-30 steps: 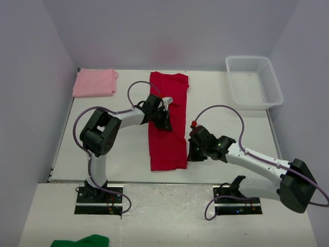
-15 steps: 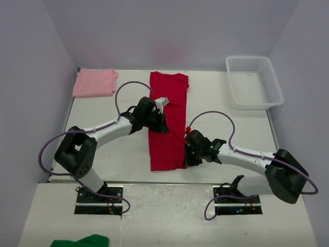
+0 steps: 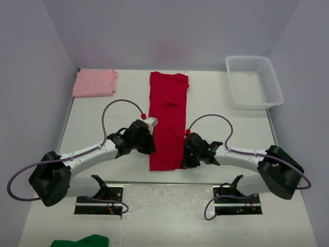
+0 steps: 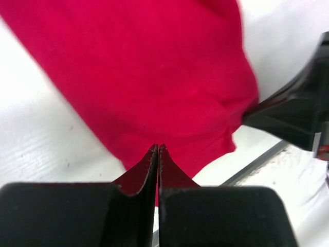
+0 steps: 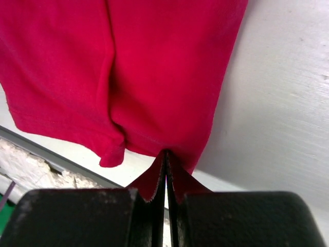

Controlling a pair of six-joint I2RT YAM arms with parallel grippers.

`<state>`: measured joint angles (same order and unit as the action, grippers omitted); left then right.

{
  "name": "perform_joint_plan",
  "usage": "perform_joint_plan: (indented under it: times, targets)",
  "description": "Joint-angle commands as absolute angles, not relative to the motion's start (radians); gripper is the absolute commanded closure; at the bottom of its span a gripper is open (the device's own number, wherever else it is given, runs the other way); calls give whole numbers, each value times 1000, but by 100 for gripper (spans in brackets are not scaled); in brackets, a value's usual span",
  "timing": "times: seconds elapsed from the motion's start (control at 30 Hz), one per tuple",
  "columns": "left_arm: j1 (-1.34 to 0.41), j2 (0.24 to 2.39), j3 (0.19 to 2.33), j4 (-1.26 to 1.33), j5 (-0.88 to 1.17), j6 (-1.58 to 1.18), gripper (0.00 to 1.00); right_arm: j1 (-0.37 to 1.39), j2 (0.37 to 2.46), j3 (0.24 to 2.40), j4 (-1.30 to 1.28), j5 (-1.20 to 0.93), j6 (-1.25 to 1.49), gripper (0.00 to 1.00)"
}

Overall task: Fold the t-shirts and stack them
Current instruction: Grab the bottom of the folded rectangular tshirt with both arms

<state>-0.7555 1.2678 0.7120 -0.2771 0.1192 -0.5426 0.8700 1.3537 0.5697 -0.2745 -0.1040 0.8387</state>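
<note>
Crimson cloth t-shirt [image 3: 168,123]: folded into a long strip, lying mid-table. Left gripper [image 3: 150,145] and right gripper [image 3: 186,153]: jaws fully closed, right tips at its near-right corner, left tips still above its left edge, probably to start the crosswise fold; whether the right one pinches the cloth is unclear. Pale pink folded tee [image 3: 94,83]: far-left corner, waiting to be stacked.

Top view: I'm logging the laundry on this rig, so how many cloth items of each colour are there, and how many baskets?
Red t-shirt: 1
Pink t-shirt: 1
Green cloth: 1
White basket: 1
Total: 4
</note>
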Motion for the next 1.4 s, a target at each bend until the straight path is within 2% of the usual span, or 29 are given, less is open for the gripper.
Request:
perform_joint_plan:
  times: [0.0, 0.37, 0.77, 1.13, 1.37]
  targets:
    - [-765, 1241, 651, -287, 72, -587, 100, 893, 1368, 522, -245, -92, 894, 100]
    - [-827, 1226, 598, -244, 84, -618, 100, 988, 1371, 486, -264, -57, 988, 100]
    - [-861, 1229, 502, -281, 55, -689, 100, 996, 1338, 525, -343, -3, 1012, 100]
    - [-897, 1187, 400, -307, 43, -768, 100, 1006, 1086, 681, -593, 110, 968, 100]
    - [-949, 1170, 373, -305, 49, -802, 100, 1006, 1210, 730, -577, 144, 939, 100]
